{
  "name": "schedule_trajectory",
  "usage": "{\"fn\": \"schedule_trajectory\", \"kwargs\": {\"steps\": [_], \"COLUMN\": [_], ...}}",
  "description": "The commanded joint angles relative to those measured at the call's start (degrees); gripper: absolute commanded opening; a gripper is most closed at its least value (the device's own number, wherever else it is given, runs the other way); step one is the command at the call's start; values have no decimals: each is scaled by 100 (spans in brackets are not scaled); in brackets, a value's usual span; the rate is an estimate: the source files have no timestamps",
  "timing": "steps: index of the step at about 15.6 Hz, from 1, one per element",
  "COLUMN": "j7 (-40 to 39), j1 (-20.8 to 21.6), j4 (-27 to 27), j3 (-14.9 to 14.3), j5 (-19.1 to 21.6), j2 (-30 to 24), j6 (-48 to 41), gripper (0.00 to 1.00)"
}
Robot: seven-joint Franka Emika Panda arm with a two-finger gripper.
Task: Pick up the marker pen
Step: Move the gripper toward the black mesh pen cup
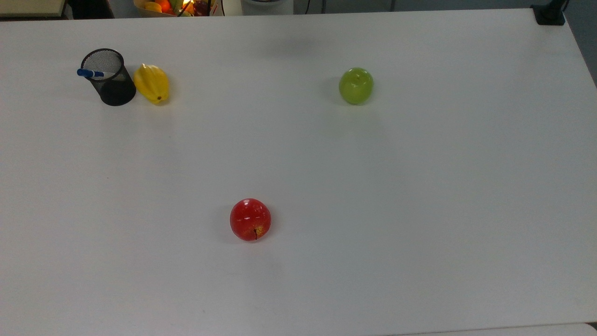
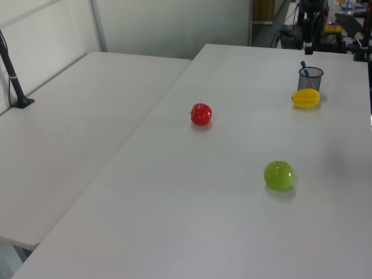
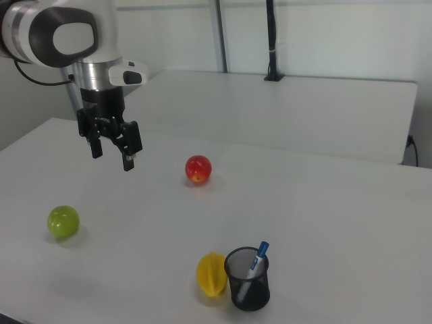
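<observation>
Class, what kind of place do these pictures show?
Probably a robotics lab: a white robot arm's black two-finger gripper hangs open over a bare white table set with a black mesh pen cup.

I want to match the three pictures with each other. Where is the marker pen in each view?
Top view: marker pen at upper left, blue cap leaning over the rim of the black mesh cup.
Left view: upper right, standing in the cup.
Right view: bottom centre, in the cup.
Shared landmark: the yellow fruit beside the cup.
</observation>
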Motion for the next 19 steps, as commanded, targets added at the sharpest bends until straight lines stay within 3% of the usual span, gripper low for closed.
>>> {"fn": "schedule_trajectory", "kwargs": {"steps": [1, 13, 19], "j7": [-41, -120, -347], "j1": [-126, -303, -557], "j4": [-81, -10, -10], "j3": [-22, -146, -497], "j5": [70, 79, 70], "j2": [-184, -106, 0], "j6": [-244, -123, 431], "gripper": [100, 100, 100]}}
